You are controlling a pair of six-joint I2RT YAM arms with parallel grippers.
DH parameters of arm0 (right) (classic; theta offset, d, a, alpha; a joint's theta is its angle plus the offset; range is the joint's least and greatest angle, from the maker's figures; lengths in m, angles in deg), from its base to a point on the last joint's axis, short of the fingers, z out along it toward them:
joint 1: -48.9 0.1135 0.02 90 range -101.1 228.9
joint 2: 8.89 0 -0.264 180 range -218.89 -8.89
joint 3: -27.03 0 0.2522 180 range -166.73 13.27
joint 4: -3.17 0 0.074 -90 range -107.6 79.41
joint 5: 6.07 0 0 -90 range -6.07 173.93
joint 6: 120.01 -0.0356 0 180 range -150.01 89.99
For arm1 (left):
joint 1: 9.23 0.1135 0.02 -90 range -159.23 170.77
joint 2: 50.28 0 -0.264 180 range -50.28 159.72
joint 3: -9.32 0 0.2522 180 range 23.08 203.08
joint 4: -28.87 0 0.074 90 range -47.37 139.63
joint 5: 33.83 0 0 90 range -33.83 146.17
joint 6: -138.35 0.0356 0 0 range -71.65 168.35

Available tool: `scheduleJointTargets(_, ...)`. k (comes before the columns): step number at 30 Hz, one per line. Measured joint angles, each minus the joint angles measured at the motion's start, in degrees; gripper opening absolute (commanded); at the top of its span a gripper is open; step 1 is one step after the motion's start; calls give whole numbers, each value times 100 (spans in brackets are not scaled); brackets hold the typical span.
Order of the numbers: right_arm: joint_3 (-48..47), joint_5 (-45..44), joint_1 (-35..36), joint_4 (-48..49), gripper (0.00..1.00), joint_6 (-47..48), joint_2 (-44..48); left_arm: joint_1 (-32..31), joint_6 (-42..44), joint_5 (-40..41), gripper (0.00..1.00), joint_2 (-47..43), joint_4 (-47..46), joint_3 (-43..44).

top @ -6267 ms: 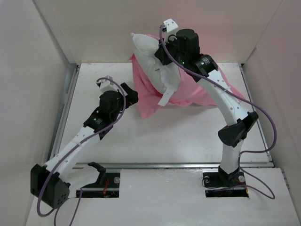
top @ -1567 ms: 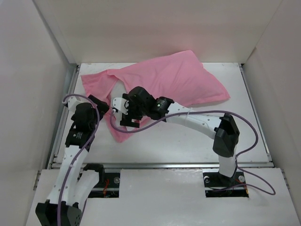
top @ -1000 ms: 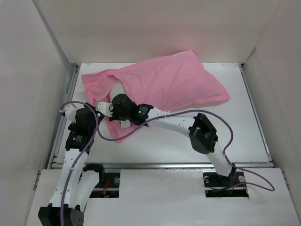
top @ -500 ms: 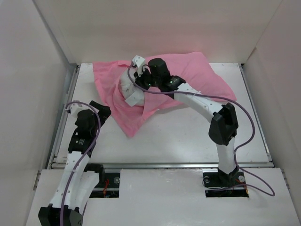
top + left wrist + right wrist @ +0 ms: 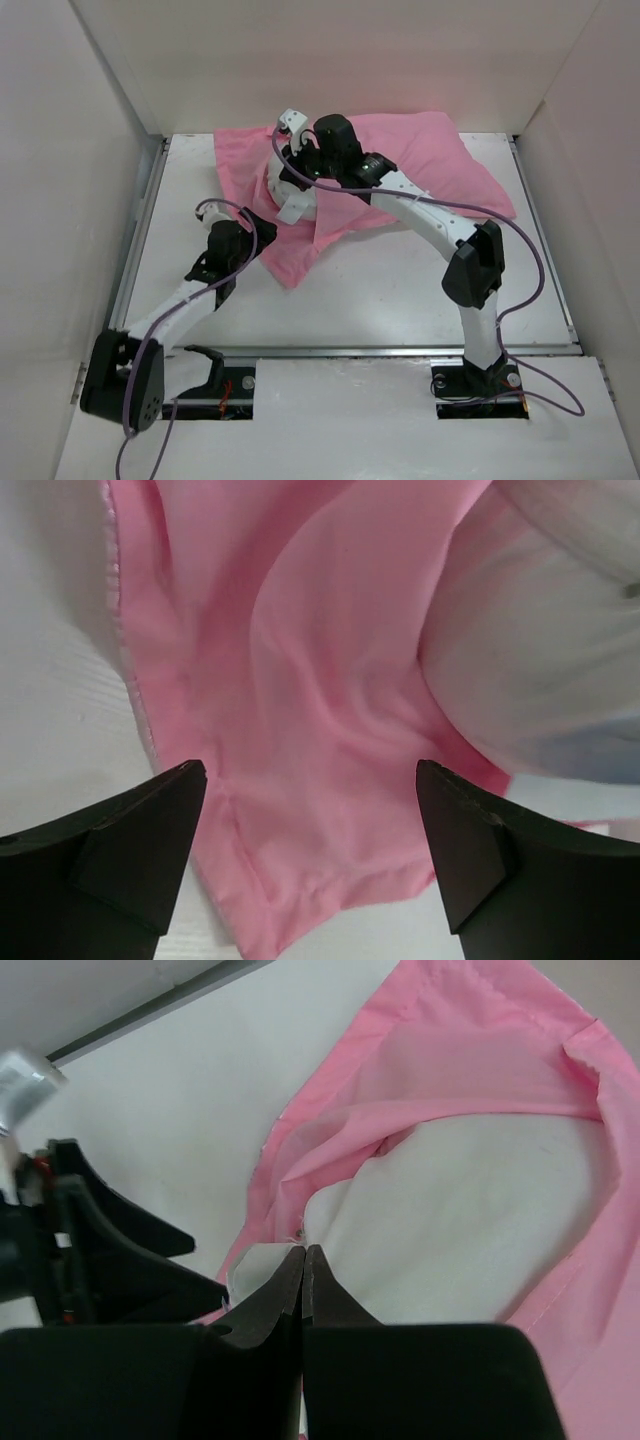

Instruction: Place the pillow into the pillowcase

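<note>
The pink pillowcase (image 5: 430,160) lies across the back of the table, and a loose flap (image 5: 292,262) of it trails toward the front. The white pillow (image 5: 278,190) pokes out of its open left end, with pink cloth wrapped around it (image 5: 470,1210). My right gripper (image 5: 281,176) is shut, and its tips (image 5: 303,1252) pinch the pillow's corner at the pillowcase (image 5: 450,1055) mouth. My left gripper (image 5: 263,228) is open just over the flap (image 5: 310,730). Its fingers (image 5: 150,840) straddle the pink cloth without touching it. The pillow (image 5: 560,660) shows at the upper right of the left wrist view.
The white table (image 5: 400,290) is boxed in by pale walls at the back and both sides. A metal rail (image 5: 140,230) runs along its left edge and another (image 5: 350,351) along the front. The right arm arches over the middle of the table.
My left arm has swung forward and right to the pillowcase's flap, its jaws a little narrower. The right gripper stays shut at the pillow, and the pillowcase has slid slightly right.
</note>
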Motion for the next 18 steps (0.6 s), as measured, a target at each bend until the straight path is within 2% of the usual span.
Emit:
scheduleJointTargets(3,-136,-4,-22,-68,0,-52,-72,-214,-63,291,78,863,-247,306)
scheduleJointTargets(5,-142,-2,-52,-98,0,-87,-85,-282,-127,448,78,1287,-315,549)
scheduleJointTargets(10,-142,-2,-55,-151,0,-142,-116,-334,-289,754,77,1788,-748,927)
scheduleJointTargets(14,-142,-2,-57,-199,0,-160,-118,-350,-376,1016,74,2256,-713,1427)
scheduleJointTargets(16,-140,-2,-57,-199,0,-160,-118,-374,-411,1099,52,2605,-627,1744)
scheduleJointTargets(18,-125,-33,-57,-210,0,-160,-118,-398,-433,1119,22,2931,-538,2037)
